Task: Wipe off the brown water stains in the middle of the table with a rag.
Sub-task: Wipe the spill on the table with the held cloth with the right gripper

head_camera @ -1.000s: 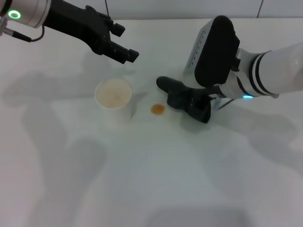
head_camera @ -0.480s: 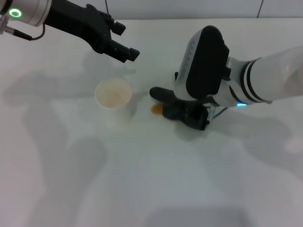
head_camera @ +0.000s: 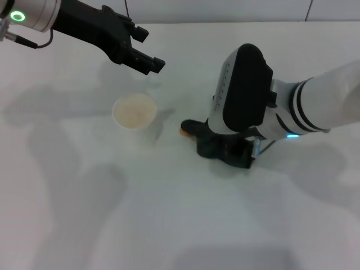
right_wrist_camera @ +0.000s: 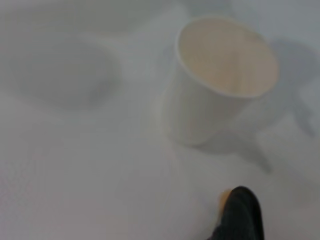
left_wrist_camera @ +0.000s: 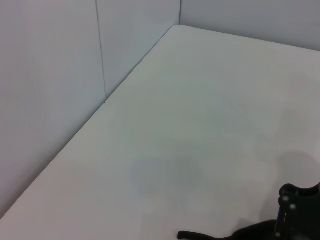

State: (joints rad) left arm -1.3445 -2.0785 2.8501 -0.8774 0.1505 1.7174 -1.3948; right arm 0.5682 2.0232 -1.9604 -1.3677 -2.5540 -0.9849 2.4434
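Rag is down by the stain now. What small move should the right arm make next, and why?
Probably slide the crumpled black rag a little further toward the white paper cup. Its leading tip only partly covers the small orange-brown water stain, whose edge shows past the cloth on the white table. The right claw is low over the rag; the left claw hovers behind the cup.

We see even, bright, diffuse light from above in every view, with no glare on the white desk [head_camera: 185, 225]. Soft, wide grey shadows of both arms spread over it in the head view, and a fainter one falls beside the cup [head_camera: 134, 111]. The right wrist view is blurred throughout; the cup's rim and the rag [right_wrist_camera: 241, 215] have soft edges. The left wrist view is sharper.
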